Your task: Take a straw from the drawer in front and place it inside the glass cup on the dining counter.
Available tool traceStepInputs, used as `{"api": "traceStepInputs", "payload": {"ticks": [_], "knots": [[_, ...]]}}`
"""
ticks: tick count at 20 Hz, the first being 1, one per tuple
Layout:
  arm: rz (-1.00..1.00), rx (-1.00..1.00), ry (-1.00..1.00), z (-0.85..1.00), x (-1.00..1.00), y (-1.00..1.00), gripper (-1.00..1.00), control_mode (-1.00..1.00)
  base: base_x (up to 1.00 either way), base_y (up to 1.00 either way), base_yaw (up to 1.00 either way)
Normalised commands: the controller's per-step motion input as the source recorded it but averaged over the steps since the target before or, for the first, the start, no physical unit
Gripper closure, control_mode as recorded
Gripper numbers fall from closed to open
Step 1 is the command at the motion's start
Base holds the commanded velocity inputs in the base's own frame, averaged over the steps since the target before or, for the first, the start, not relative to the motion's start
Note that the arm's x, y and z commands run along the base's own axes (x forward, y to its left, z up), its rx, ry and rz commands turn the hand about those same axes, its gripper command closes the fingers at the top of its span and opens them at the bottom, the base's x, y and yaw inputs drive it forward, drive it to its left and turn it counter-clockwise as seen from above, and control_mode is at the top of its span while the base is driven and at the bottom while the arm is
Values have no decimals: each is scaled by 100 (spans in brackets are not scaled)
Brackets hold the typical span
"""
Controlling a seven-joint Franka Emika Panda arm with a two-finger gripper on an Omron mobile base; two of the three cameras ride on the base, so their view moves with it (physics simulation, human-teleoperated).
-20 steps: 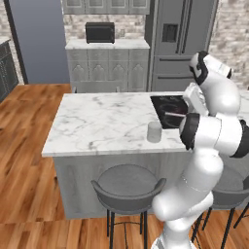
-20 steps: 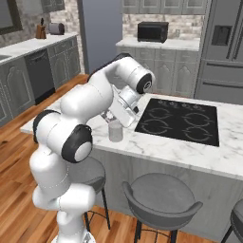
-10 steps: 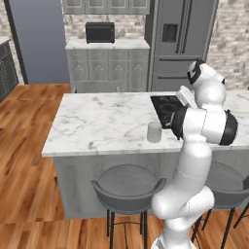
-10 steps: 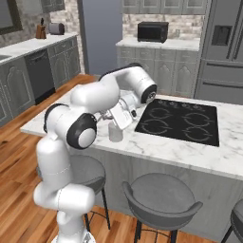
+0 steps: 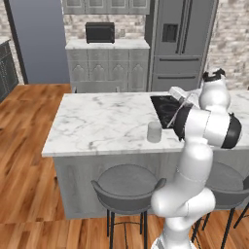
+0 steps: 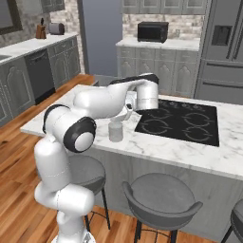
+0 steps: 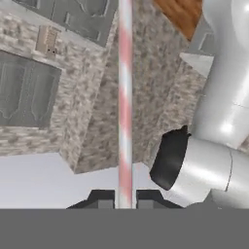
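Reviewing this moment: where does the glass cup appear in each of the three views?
Left base view: the glass cup stands near the front edge of the dining counter, just left of the black cooktop.
Right base view: the cup stands left of the cooktop, under the arm's hand.
Hand view: not in it.
Shared landmark: the black cooktop.

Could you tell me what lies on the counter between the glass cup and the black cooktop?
Nothing: in the left base view only bare marble of the dining counter separates the glass cup from the cooktop. The straw slants above it.
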Motion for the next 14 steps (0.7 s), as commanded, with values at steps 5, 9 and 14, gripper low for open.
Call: {"api": "traceStepInputs", "payload": {"ticks": [5, 9, 14], "knots": [[-7, -44, 25, 0, 45, 41, 100, -100, 0, 0, 0], [-9, -31, 12, 0, 41, 4, 100, -100, 0, 0, 0], [-6, -9, 9, 0, 55, 0, 100, -100, 0, 0, 0]]}}
